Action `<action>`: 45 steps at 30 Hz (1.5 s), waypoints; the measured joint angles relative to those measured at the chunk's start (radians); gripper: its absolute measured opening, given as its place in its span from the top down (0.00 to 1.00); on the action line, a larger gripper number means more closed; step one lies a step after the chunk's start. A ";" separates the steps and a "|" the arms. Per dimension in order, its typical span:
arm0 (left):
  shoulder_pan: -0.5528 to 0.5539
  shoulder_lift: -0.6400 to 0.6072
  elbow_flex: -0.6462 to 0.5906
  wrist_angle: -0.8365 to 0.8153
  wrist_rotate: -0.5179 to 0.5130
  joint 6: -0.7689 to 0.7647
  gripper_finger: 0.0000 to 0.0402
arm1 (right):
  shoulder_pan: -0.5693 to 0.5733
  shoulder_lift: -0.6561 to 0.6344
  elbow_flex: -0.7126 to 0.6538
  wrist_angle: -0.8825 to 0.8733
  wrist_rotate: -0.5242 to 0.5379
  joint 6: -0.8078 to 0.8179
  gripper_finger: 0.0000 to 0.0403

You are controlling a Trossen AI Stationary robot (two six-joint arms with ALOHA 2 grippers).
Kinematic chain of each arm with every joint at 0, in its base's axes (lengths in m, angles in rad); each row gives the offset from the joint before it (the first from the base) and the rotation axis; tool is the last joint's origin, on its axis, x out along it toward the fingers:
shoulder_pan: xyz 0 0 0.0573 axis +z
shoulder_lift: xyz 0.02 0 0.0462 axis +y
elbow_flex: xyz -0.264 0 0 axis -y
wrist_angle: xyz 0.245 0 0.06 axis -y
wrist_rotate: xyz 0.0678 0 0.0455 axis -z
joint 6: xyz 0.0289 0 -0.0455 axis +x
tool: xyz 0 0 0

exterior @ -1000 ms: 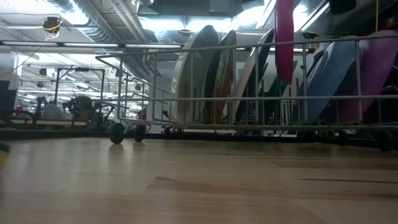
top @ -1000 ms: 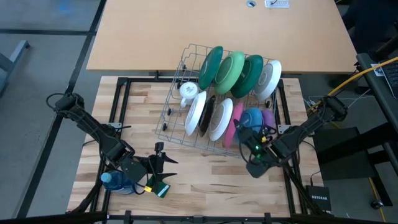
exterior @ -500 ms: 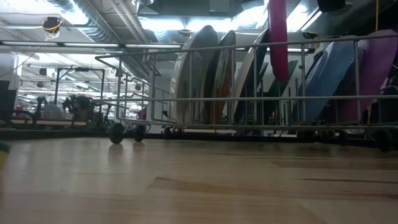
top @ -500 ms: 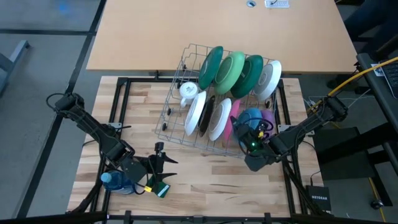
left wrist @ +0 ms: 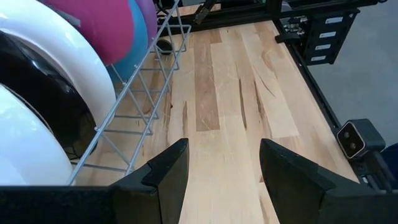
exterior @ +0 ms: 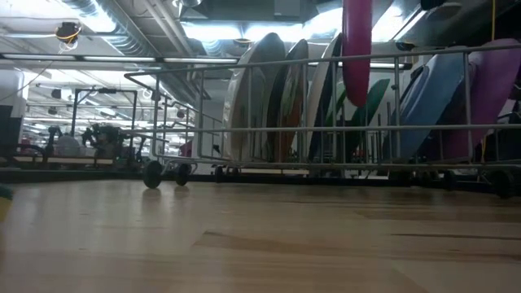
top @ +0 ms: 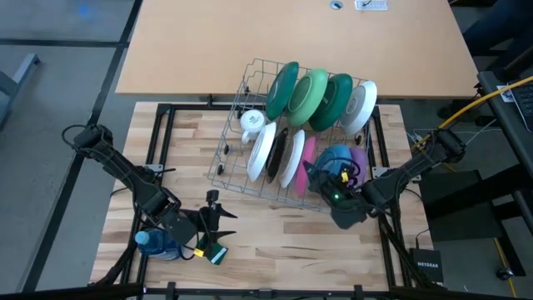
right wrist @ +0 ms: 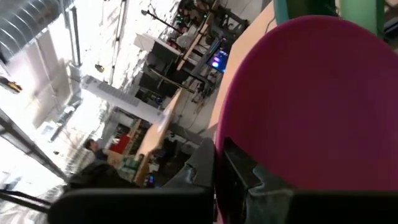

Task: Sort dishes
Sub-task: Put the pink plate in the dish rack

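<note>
While the left gripper [top: 218, 223] waits open-jawed over the near surface [top: 275, 250] beside a sponge [top: 218, 255], the right gripper [top: 321, 177] has its jaws clamped on a pink plate [top: 308, 157], held upright above the rack [top: 250, 83] among the other plates [top: 312, 96]. Judging by this, re-slotting is under way; next comes lowering it squarely between wires.

Magenta plate [top: 306, 155], blue plate [top: 336, 156], dark green plate [top: 283, 89].

Lab/workshop: exposed ceiling ducts [exterior: 106, 20], equipment racks [exterior: 106, 122].
</note>
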State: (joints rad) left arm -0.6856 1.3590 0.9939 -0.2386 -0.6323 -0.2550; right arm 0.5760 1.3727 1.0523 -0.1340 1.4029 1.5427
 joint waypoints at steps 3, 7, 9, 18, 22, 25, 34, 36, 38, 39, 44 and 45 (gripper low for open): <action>0.000 0.000 0.000 -0.016 0.000 -0.006 0.54 | -0.024 0.000 0.000 -0.006 -0.009 -0.007 0.98; 0.000 0.000 0.000 -0.015 0.000 -0.011 0.54 | -0.061 0.000 0.000 -0.060 -0.046 -0.006 0.98; 0.000 0.000 0.000 -0.015 0.000 -0.011 0.54 | -0.078 0.000 0.000 -0.081 -0.065 -0.004 0.98; 0.000 0.000 0.000 -0.015 0.000 -0.011 0.54 | -0.097 -0.001 0.002 -0.185 -0.096 0.002 0.98; 0.000 0.000 0.000 -0.015 0.000 -0.011 0.54 | -0.097 -0.001 0.004 -0.250 -0.108 0.006 0.98; 0.000 0.000 0.000 -0.015 0.000 -0.011 0.54 | -0.097 -0.002 0.004 -0.289 -0.116 0.008 0.98; 0.000 0.000 0.000 -0.014 0.000 -0.011 0.54 | -0.067 0.000 -0.002 -0.314 -0.192 -0.013 0.98; 0.000 0.000 0.000 -0.014 0.000 -0.011 0.54 | -0.048 0.000 -0.002 -0.325 -0.200 -0.021 0.98; 0.000 0.000 0.000 -0.014 0.000 -0.012 0.54 | -0.025 0.000 -0.002 -0.326 -0.202 -0.036 0.98; 0.000 0.000 0.000 -0.014 0.000 -0.012 0.54 | -0.013 0.000 -0.002 -0.327 -0.202 -0.047 0.98; 0.000 0.000 0.000 -0.013 0.000 -0.012 0.54 | 0.048 0.000 -0.002 -0.325 -0.209 -0.142 0.98; 0.000 0.000 0.000 -0.013 0.000 -0.013 0.54 | 0.058 0.000 -0.002 -0.325 -0.209 -0.165 0.98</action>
State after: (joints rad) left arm -0.6857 1.3590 0.9939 -0.2520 -0.6323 -0.2680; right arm 0.6342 1.3727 1.0508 -0.4593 1.1937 1.3781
